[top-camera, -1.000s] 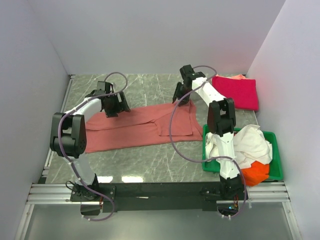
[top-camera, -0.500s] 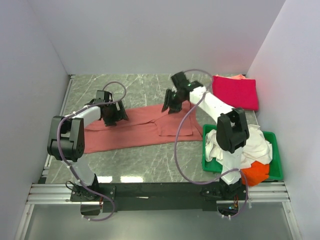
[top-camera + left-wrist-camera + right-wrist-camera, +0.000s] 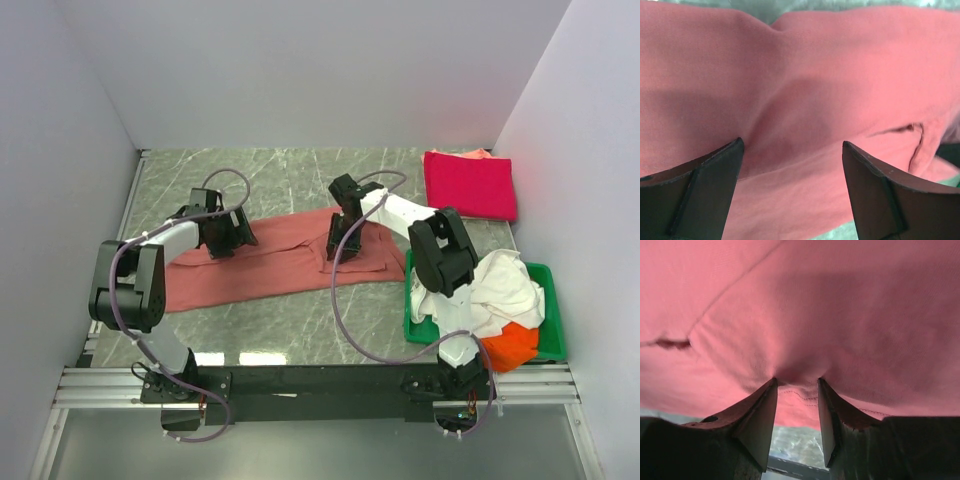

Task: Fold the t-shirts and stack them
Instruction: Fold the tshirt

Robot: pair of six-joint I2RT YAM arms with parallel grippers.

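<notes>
The large salmon-red t-shirt lies spread across the middle of the table. My left gripper hovers open over its far left part, and in the left wrist view the cloth fills the space beyond the wide-apart left gripper. My right gripper is down on the shirt's right half. In the right wrist view its jaws stand partly open, tips pressed into the cloth, a small ridge bunched between them. A crimson-pink t-shirt lies folded at the far right.
A green tray at the near right holds crumpled white t-shirts and an orange one. White walls close in the table on the left, back and right. Cables loop over both arms.
My right arm swung from the shirt's far right edge toward its middle and came down onto the cloth. The left gripper shifted slightly nearer over the shirt.
</notes>
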